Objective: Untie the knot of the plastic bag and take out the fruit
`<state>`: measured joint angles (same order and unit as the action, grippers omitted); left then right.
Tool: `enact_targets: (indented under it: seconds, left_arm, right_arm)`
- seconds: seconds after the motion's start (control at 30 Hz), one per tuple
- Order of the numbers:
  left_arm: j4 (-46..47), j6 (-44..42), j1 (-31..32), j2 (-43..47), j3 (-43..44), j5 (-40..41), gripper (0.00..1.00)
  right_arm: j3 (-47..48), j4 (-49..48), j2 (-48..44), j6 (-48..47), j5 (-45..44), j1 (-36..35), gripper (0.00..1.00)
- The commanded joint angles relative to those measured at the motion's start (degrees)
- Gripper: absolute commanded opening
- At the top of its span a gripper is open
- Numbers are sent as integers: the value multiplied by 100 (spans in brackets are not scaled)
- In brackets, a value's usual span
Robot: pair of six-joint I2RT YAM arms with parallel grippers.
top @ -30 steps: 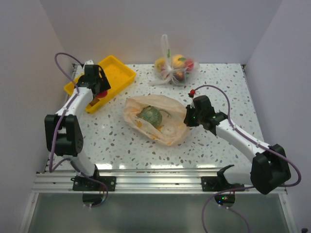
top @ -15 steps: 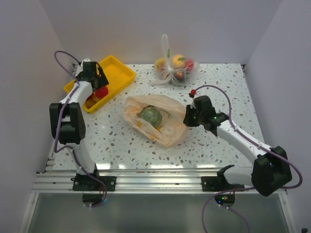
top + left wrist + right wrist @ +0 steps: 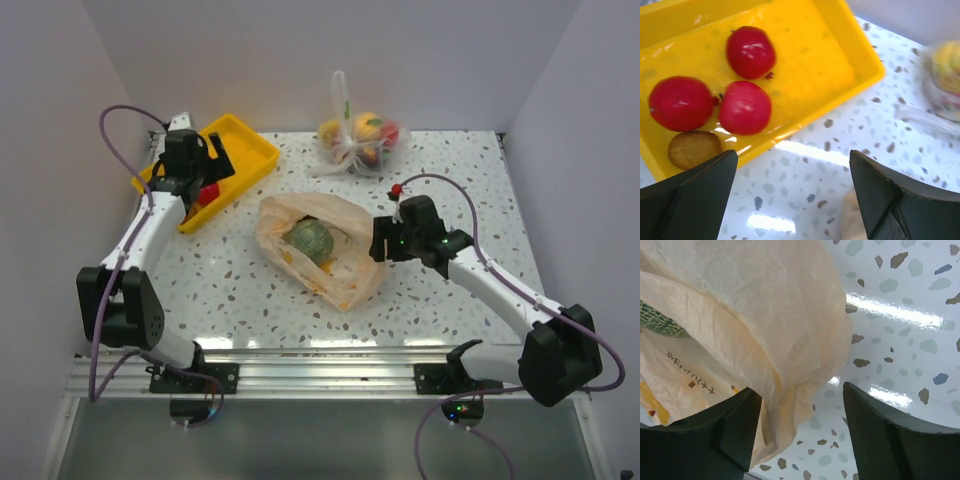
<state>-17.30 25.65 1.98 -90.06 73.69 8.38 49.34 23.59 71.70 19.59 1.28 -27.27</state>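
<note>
opening right gripper point(image 3: 800, 392) around plastic bag point(image 3: 765, 315)

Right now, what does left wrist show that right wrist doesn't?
Left wrist only: yellow tray holding three red fruits and a brown fruit; blurred clear bag at right edge. Right wrist only: the plastic bag with its prints, green fruit through it, a fold between the right gripper and its open jaws. Both: speckled table, open jaws; left gripper empty.
</note>
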Motion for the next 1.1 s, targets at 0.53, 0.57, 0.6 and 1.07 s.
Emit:
enact_targets:
  seconds: [0.53,0.57,0.6,1.07]
  left_arm:
    - [-221,-78,3200,2669,-1780,-294,100]
    - [-221,-43,3378,2634,-1736,-67,100]
    - [-221,36,3701,2512,-1648,48,100]
    - [-46,204,4926,403,-391,480,97]
  right_arm:
    - [1367,488,159,-597,612,-51,99]
    - [1359,497,169,-588,523,-51,98]
    - [1341,506,177,-562,453,-51,98]
    - [569,242,134,-413,162,-51,79]
